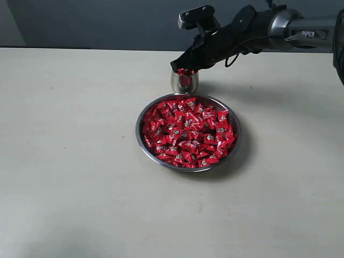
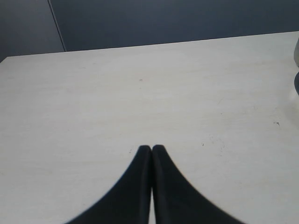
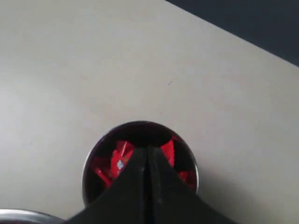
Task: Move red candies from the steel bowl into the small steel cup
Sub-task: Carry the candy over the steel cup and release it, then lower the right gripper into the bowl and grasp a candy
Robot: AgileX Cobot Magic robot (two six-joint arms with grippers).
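The steel bowl sits mid-table, heaped with red candies. Just behind it stands the small steel cup, with red candies inside it. My right gripper hovers at the cup's mouth, its tips pressed together over the cup; nothing shows between them. A sliver of the bowl's rim shows at the edge of the right wrist view. My left gripper is shut over bare table, away from the bowl and cup, and does not appear in the exterior view.
The pale tabletop stretches wide on every side of the bowl. Its far edge meets a dark wall. The right arm reaches in from the upper right above the table.
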